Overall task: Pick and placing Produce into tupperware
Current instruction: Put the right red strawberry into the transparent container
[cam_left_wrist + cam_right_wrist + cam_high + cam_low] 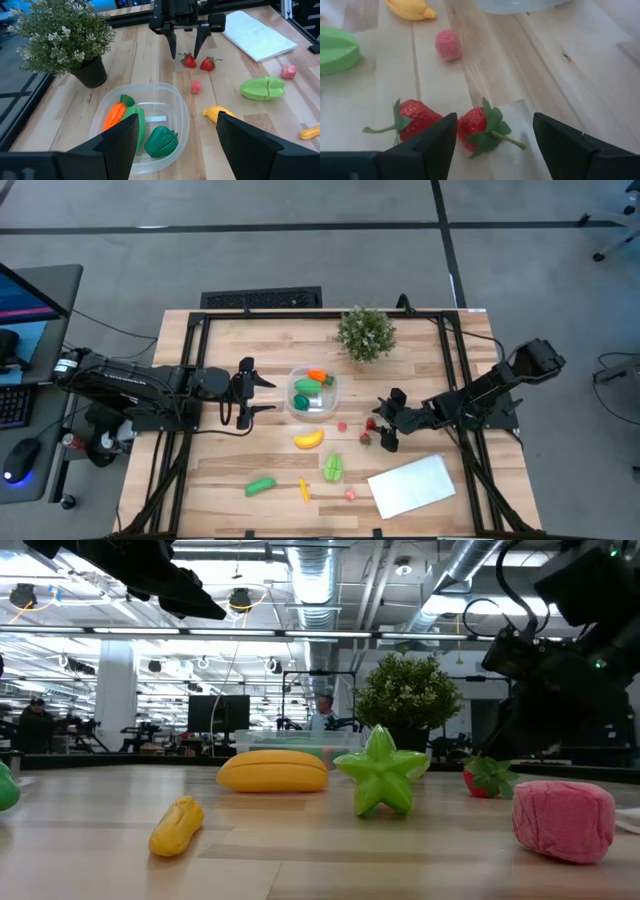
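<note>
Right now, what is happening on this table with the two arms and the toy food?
The robot is sorting toy produce into the clear tupperware, which already holds a carrot and green pieces. The right tool is open and low over two strawberries, apparently about to pick one. The left tool waits open beside the tupperware, holding nothing. A banana, star fruit and other pieces lie loose on the table.

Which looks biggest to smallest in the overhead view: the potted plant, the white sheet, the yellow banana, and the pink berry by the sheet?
1. White sheet
2. Potted plant
3. Yellow banana
4. Pink berry

All lie on the table under the overhead camera, so nearness hardly skews this.
</note>
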Controlling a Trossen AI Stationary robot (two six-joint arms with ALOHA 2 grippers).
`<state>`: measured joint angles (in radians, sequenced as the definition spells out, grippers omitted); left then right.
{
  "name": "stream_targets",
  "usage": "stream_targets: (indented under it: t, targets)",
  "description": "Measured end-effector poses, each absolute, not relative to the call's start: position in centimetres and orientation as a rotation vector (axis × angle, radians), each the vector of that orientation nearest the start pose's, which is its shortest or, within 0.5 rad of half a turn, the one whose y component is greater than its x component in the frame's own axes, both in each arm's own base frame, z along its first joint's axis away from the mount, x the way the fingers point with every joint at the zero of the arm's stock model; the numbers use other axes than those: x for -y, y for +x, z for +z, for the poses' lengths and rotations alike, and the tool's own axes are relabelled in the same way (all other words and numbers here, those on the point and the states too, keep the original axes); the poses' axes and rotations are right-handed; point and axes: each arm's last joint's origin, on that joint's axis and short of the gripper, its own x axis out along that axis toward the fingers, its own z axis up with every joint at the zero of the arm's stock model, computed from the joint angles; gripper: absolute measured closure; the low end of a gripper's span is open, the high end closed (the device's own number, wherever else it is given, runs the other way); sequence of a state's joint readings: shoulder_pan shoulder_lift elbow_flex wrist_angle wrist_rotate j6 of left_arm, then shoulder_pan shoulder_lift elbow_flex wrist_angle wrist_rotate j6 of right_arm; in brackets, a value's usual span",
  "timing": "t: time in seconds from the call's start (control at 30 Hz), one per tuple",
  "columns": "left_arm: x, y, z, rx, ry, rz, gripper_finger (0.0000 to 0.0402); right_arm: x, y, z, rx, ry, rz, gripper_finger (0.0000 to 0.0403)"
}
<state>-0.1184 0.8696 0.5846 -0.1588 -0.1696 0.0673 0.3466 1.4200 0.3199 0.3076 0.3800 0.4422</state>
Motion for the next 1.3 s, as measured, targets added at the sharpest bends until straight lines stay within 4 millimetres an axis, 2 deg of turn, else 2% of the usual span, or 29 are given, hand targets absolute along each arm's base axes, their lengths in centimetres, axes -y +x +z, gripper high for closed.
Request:
stream_targets:
  t: [0.13, 0.33, 0.47, 1.0, 1.17, 1.3]
  targets:
    - [1.7, 18.8, 25.3, -0.441, 0.13, 0.035, 0.0145, -6.3, 20.7, 9.1, -0.735, 0.115, -0.19, 0.0147]
    - [1.7, 18.8, 25.3, -0.441, 0.13, 0.036, 0.0145, -6.4, 21.2, 8.2, -0.719, 0.101, -0.218, 0.0147]
    - [1.7, 18.8, 25.3, -0.441, 0.13, 0.037, 0.0145, -6.4, 21.2, 8.2, -0.722, 0.103, -0.219, 0.0157]
    - [1.7, 18.8, 25.3, -0.441, 0.135, 0.057, 0.0145, -6.4, 21.1, 8.4, -0.723, 0.099, -0.202, 0.0249]
    - [1.7, 18.8, 25.3, -0.441, 0.136, 0.057, 0.0145, -6.4, 21.1, 8.4, -0.723, 0.1, -0.2, 0.0256]
    - [1.7, 18.8, 25.3, -0.441, 0.136, 0.057, 0.0145, -6.4, 21.1, 8.4, -0.724, 0.1, -0.198, 0.0244]
